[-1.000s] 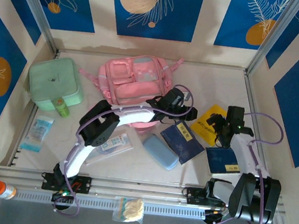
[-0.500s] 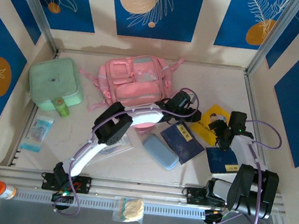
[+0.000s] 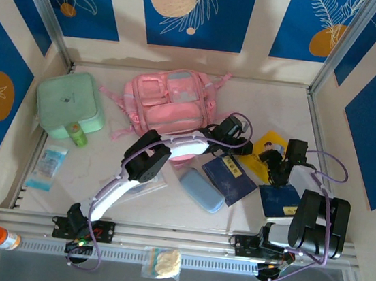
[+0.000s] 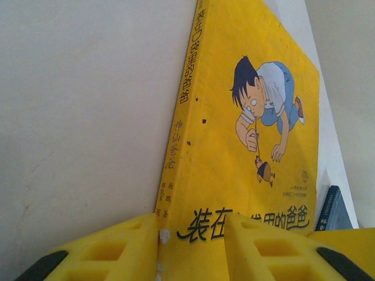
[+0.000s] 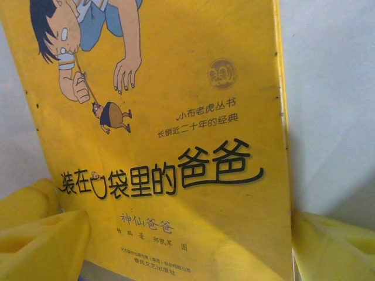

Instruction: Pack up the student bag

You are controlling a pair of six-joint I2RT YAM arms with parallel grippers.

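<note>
The student bag point(image 3: 169, 100), a pink backpack, lies flat at the back centre of the table. To its right lies a yellow picture book point(image 3: 270, 145) with a cartoon boy on the cover. My left gripper point(image 3: 240, 148) is at the book's left edge. In the left wrist view its jaws point(image 4: 190, 221) are partly closed. One finger point(image 4: 105, 252) rests against the spine and the other point(image 4: 263, 246) lies over the cover point(image 4: 234, 152). My right gripper point(image 3: 278, 164) is at the book's near right edge, its jaws point(image 5: 187, 240) wide on either side of the book point(image 5: 176, 117).
A mint-green case point(image 3: 69, 105) with a green bottle point(image 3: 75, 133) beside it sits at the left. Two dark blue books point(image 3: 230, 176) point(image 3: 279, 200) and a light blue case point(image 3: 201, 190) lie near the yellow book. A clear packet point(image 3: 48, 164) lies at the left.
The left arm has shifted slightly rightward at the yellow book's left edge, its jaws narrowing. The right gripper has shifted slightly along the book's near edge and narrowed a little.
</note>
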